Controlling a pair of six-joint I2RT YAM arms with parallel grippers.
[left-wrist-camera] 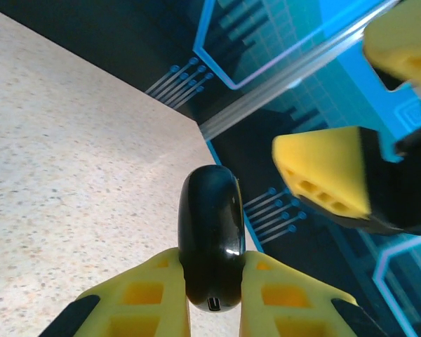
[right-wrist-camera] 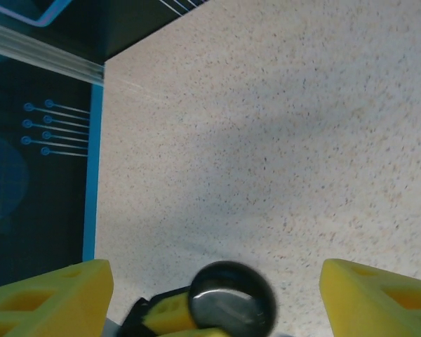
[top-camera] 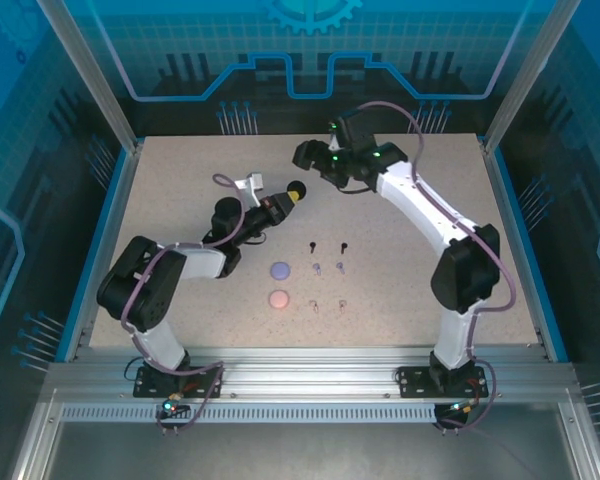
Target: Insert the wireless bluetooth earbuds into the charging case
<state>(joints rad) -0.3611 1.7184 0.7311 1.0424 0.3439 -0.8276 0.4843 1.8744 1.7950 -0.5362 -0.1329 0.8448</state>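
Speckled beige tabletop (top-camera: 180,200) spreads beneath me, with blue panelled walls behind. My left gripper (left-wrist-camera: 214,265) is clamped on a glossy black round charging case (left-wrist-camera: 212,232), held on edge above the surface, and its lid looks closed. My right gripper (right-wrist-camera: 214,277) hangs just above that case, fingers spread wide. Nearer my bases than the black case lie a lavender round case (top-camera: 280,269), a pink round case (top-camera: 278,299) and six tiny stemmed earbuds (top-camera: 317,267), loose on the tabletop.

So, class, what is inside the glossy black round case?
Hidden: the glossy black round case is closed, pinched in the left gripper. Only its outer shell shows.
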